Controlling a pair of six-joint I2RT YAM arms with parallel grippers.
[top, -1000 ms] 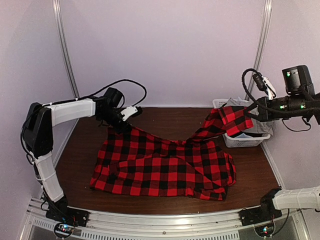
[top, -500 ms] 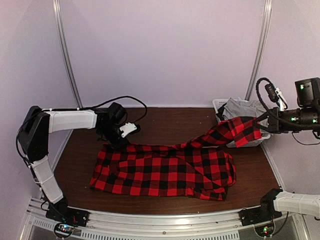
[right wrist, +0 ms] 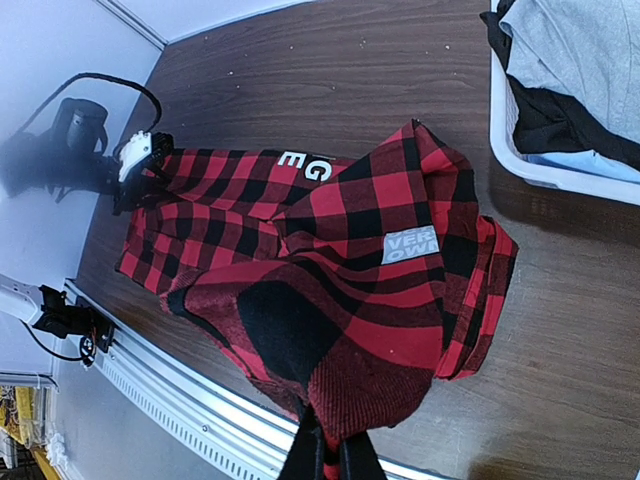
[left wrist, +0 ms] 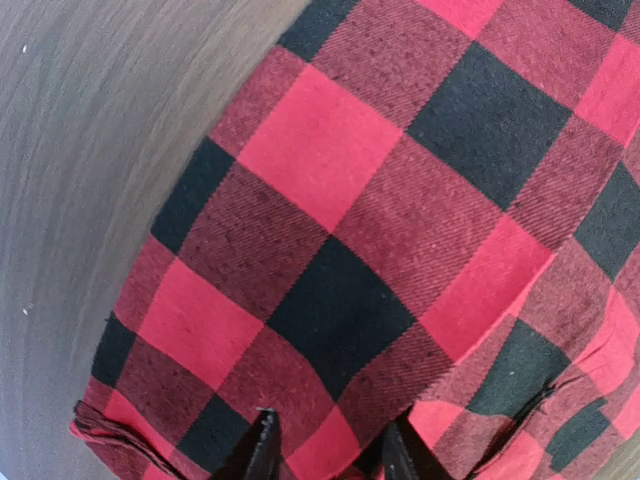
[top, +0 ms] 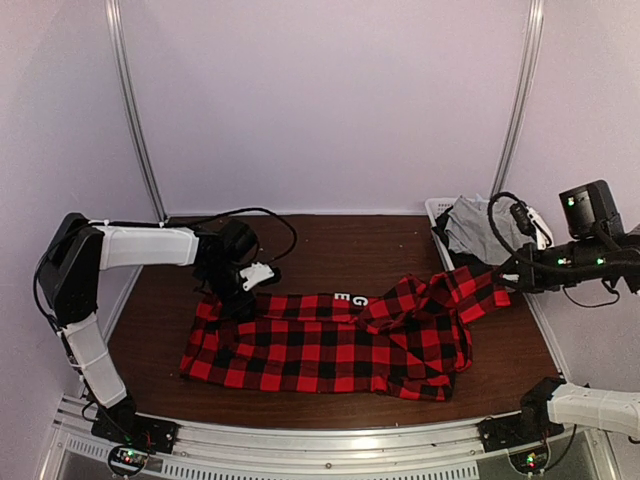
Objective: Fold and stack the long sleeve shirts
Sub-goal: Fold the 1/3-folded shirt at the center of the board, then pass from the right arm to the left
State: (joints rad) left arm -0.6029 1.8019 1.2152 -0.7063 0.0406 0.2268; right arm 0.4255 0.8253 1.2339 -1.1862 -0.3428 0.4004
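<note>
The counter (top: 330, 245) is dark brown wood grain. A red-and-black check shirt (top: 320, 345) lies spread across its middle, right end raised off the surface. A white basket (right wrist: 560, 180) stands at the far right corner.

One flannel shirt (top: 330, 345), one basket (right wrist: 560, 180), two arms (top: 140, 243) (top: 590, 260)

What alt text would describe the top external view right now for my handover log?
A red-and-black checked flannel shirt lies spread on a dark wooden table, one end held up by the right gripper beside a white basket of clothes. The left gripper sits on the shirt's far left corner.
</note>
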